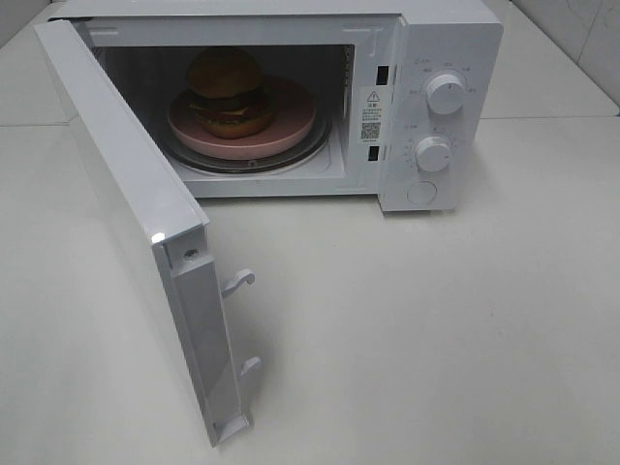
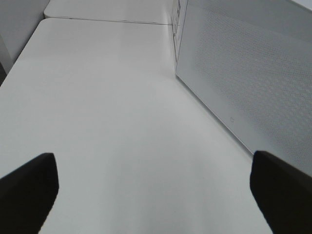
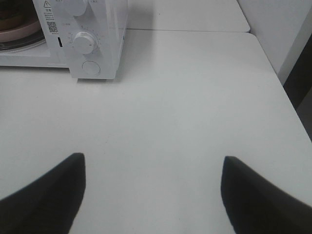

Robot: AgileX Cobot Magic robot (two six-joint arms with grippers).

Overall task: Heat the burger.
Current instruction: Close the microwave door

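Observation:
The burger (image 1: 229, 93) stands upright on a pink plate (image 1: 291, 124) inside the white microwave (image 1: 455, 39), on its glass turntable. The microwave door (image 1: 136, 223) is swung wide open toward the front left. Neither gripper shows in the exterior high view. My left gripper (image 2: 153, 187) is open over bare table, beside the outer face of the door (image 2: 243, 83). My right gripper (image 3: 151, 192) is open too, low over the table to the right of the microwave (image 3: 105, 34), with nothing between its fingers. A sliver of the pink plate (image 3: 19, 30) shows in the right wrist view.
Two knobs (image 1: 447, 93) (image 1: 433, 152) and a round button (image 1: 422, 192) sit on the microwave's right panel. Two white latch hooks (image 1: 238, 282) stick out of the door's edge. The white table (image 1: 436, 329) stretches in front; its right edge (image 3: 280, 83) is near a dark gap.

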